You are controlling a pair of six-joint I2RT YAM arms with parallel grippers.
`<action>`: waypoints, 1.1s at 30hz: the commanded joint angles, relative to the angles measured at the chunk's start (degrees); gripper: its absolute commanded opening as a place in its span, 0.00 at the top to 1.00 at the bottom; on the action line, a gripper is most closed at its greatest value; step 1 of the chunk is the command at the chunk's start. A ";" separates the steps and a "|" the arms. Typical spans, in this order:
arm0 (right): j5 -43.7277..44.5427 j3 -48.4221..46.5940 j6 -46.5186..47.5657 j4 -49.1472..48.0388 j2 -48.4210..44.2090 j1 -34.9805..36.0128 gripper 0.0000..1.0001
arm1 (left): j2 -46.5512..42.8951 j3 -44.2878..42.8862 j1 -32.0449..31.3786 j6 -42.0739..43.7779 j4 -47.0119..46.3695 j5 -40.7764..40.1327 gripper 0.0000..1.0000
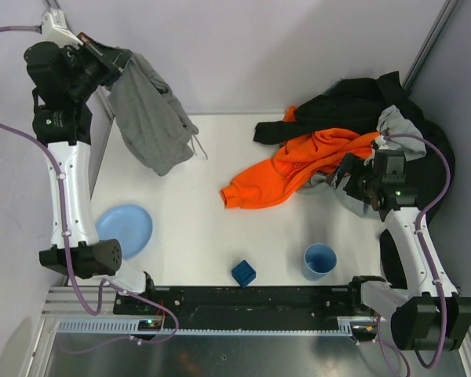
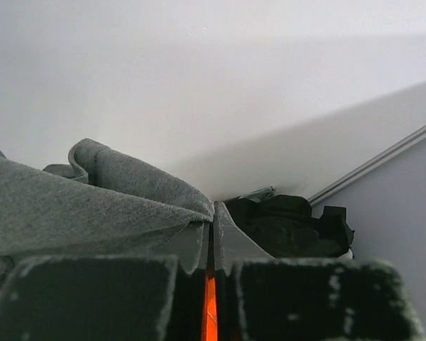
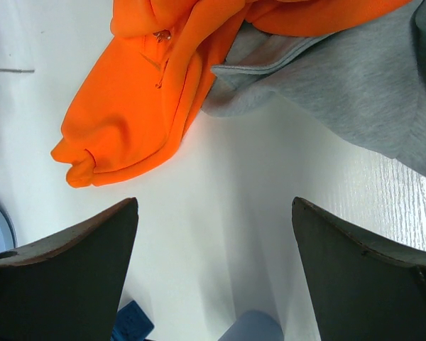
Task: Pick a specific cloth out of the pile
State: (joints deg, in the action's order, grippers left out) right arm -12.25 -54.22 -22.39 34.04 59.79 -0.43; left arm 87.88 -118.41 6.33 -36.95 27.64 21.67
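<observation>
The left tool (image 1: 119, 61) was pressed together on a bunched fold of the cloth (image 1: 151, 118). The cloth hung limp below it, well apart from the pile (image 1: 353, 102) over by the right tool (image 1: 349, 174). I could not tell whether its lower edge touched the desk (image 1: 204, 228). It seemed light, soft and floppy, not slippery. It would drape and swing, so a pinch on gathered fabric near an edge should hold. The right tool was spread wide and held nothing, with the orange garment (image 3: 135, 114) and paler grey fabric (image 3: 355, 92) just beyond its tips.
</observation>
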 commanded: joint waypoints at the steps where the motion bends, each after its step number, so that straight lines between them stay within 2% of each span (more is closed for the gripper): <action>1: 0.27 0.41 -0.29 -1.75 0.37 0.31 0.07 | -0.19 -1.90 1.31 1.53 -2.21 0.76 0.99; 6: 0.01 0.76 -0.35 -2.12 0.67 0.27 0.07 | -1.15 4.77 1.36 2.27 -2.11 -1.02 0.99; 14: -0.13 1.92 -0.26 -2.32 0.29 0.25 0.07 | -3.38 21.88 1.40 2.61 -2.88 -5.97 0.99; 20: -0.28 3.11 -0.40 -2.70 0.07 1.42 0.07 | -6.04 34.64 1.40 1.99 -6.78 -8.05 0.99; 33: -0.32 3.67 -0.46 -3.04 0.18 2.01 0.07 | -3.20 49.70 1.41 0.50 -10.79 -8.15 0.99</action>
State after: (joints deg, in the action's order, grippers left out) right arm -12.47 -50.54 -22.44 32.53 60.45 1.34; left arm 84.42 -71.20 7.31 -35.86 20.18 13.82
